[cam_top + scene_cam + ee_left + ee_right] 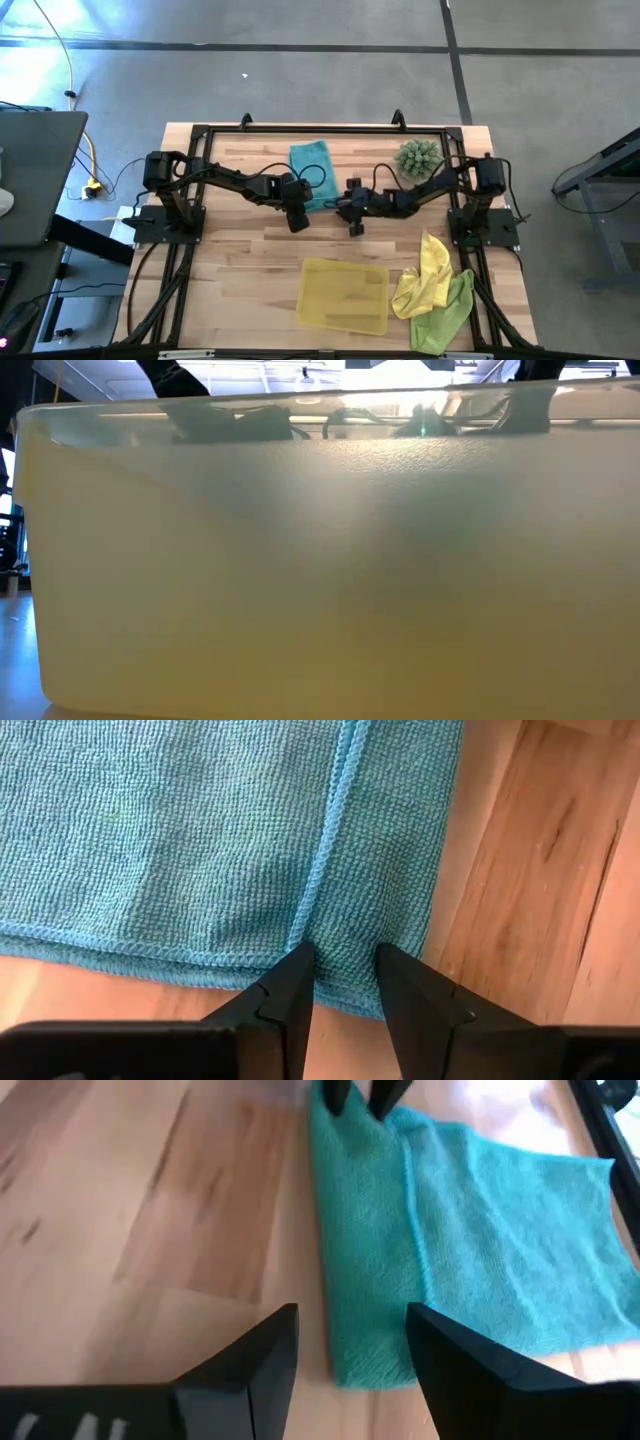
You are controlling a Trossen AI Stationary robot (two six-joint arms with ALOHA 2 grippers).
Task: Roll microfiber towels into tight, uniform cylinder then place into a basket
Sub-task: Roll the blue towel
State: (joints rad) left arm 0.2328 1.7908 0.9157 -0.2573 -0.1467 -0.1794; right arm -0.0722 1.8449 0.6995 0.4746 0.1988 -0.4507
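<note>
The translucent wall of the yellow basket (pixel 320 580) fills nearly the whole low view, reducing both arms to dark smears above its rim, while the teal towel (pixel 200 830) runs off the left wrist picture beyond the fingers (pixel 290 985), its far corners unseen.

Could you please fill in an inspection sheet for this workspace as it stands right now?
Surface: wooden table, bare in front of the left arm.
Job's things: teal towel lies flat and folded at the far middle; yellow towel and lime green towel crumpled beside the basket, which holds nothing.
Clutter: spiky green plant.
Grippers: left gripper part open astride the teal towel's edge; right gripper open at its corner.
Cables: yellow cable on the floor.
Surroundings: grey floor.
</note>
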